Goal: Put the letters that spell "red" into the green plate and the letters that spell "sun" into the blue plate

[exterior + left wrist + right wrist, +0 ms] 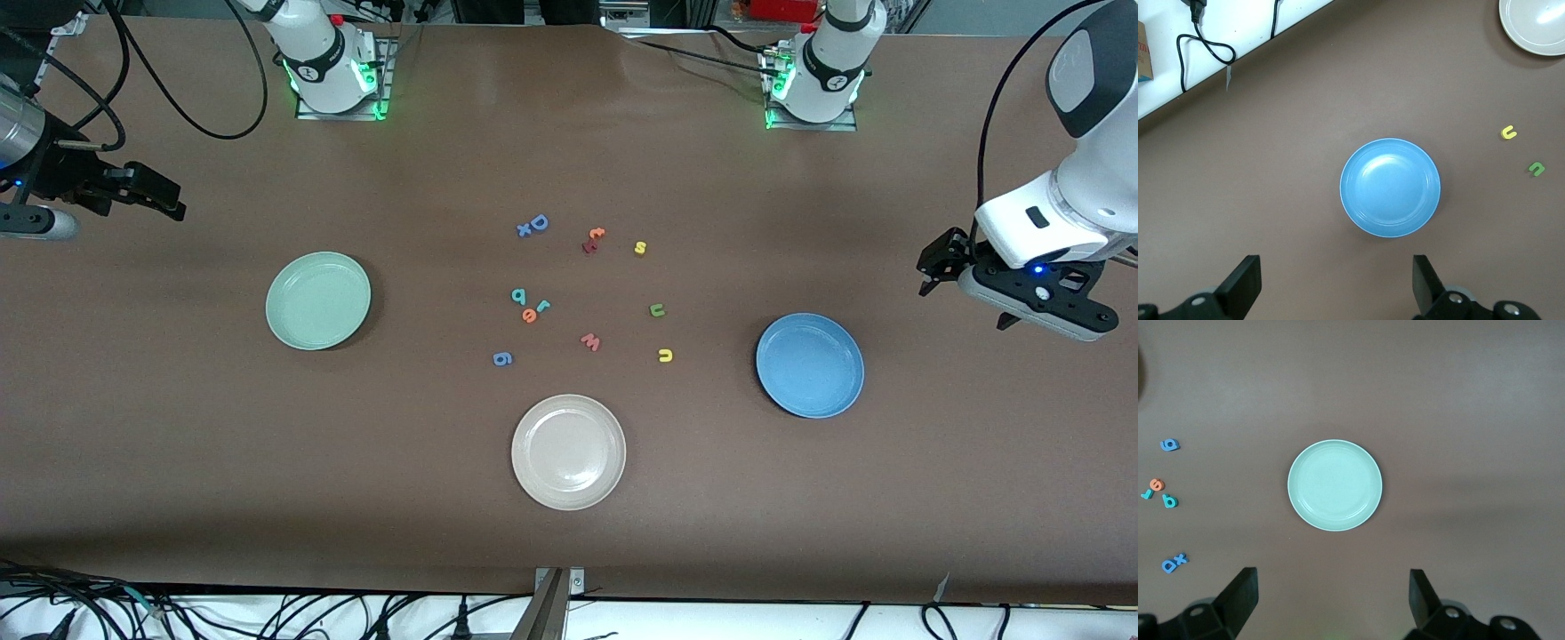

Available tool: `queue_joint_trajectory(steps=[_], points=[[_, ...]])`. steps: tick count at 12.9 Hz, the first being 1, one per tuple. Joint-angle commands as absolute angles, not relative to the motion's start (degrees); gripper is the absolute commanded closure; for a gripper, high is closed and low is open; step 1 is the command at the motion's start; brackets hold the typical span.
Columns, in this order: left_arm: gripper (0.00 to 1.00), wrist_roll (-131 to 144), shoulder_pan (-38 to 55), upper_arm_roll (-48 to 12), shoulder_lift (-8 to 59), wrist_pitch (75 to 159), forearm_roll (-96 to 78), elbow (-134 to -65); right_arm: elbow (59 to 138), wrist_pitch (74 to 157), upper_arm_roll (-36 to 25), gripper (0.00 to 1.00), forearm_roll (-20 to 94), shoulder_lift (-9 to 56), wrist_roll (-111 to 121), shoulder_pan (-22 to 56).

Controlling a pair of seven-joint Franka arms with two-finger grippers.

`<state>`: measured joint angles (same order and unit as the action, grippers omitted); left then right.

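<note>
— So where do the two plates sit?
— Round pale mint-green plate (318, 300) lies toward the right arm's end of the brown counter (178, 444); round mid-blue plate (810, 364) toward the left arm's end. Both hold nothing.

— And the small foam letters?
— Between the plates: teal "d" (519, 295), teal "r" (543, 307) and orange "e" (529, 316) clustered together; yellow "s" (639, 248), green "u" (657, 310) and yellow "n" (664, 356) well apart in a line nearer the blue plate.

— The grippers?
— Left gripper (933, 267) hangs over the counter's edge at its own end, jaws released, holding nothing; right gripper (164, 200) likewise at its end, released.
</note>
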<state>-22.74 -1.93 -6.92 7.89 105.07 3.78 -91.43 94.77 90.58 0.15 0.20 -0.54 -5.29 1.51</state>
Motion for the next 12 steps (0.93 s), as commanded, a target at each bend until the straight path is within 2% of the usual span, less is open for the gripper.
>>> queue_joint_trajectory(steps=[1,12], points=[[0.0,-20.6,-2.2,-6.9,8.7,103.4,2.3,-89.6,94.3,90.3,0.4,0.0,-0.3,-0.9,-5.5,1.1],[0.0,-14.1,-1.8,-5.5,8.1,102.8,0.9,-91.9,94.3,89.9,0.5,0.0,-0.1,-0.9,-5.4,1.1]])
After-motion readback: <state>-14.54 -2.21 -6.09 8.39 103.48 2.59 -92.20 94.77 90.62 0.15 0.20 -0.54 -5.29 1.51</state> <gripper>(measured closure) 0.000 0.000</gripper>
